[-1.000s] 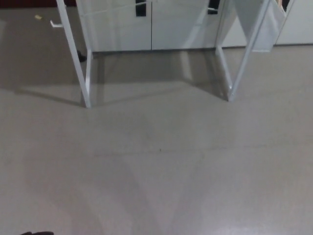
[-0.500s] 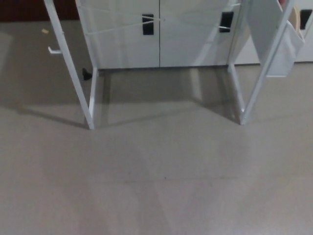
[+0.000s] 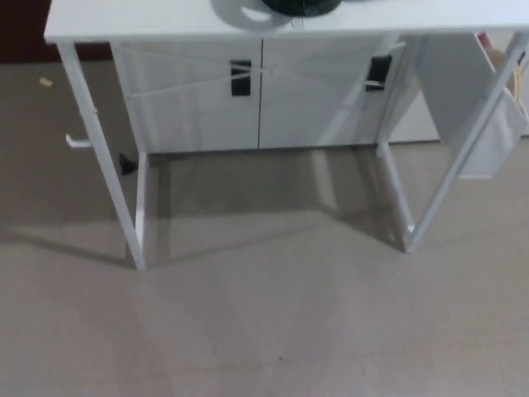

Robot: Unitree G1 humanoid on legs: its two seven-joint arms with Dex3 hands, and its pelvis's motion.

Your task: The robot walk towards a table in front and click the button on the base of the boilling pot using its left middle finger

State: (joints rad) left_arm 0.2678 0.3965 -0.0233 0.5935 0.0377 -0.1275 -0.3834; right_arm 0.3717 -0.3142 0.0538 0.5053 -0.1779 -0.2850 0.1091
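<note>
At twelve o'clock, hard against the top edge, the pot base (image 3: 302,7) shows as a dark round shape sitting on the table (image 3: 124,21) — only its lower part is in frame, and no button can be made out on it. Just beside it toward eleven o'clock lies a pale grey ring-like patch (image 3: 240,14) on the tabletop; cannot tell what it is. White tabletop runs across the whole upper edge.

Under the table: thin white legs, the left leg (image 3: 103,157) slanting down to about nine o'clock, the right leg (image 3: 463,157) slanting down toward three o'clock. Behind the legs stands a white cabinet (image 3: 260,99) with two doors, each with a dark handle (image 3: 240,77) near the top. A white panel (image 3: 475,107) hangs at two o'clock, next to the right leg. Small black object (image 3: 126,164) on the floor at nine o'clock, near the left leg's inner post.

Grey floor (image 3: 264,331) fills the lower half, six o'clock — plain, with faint shadows.

Neither robot hand shows, so whether either is released or clenched cannot be told.
</note>
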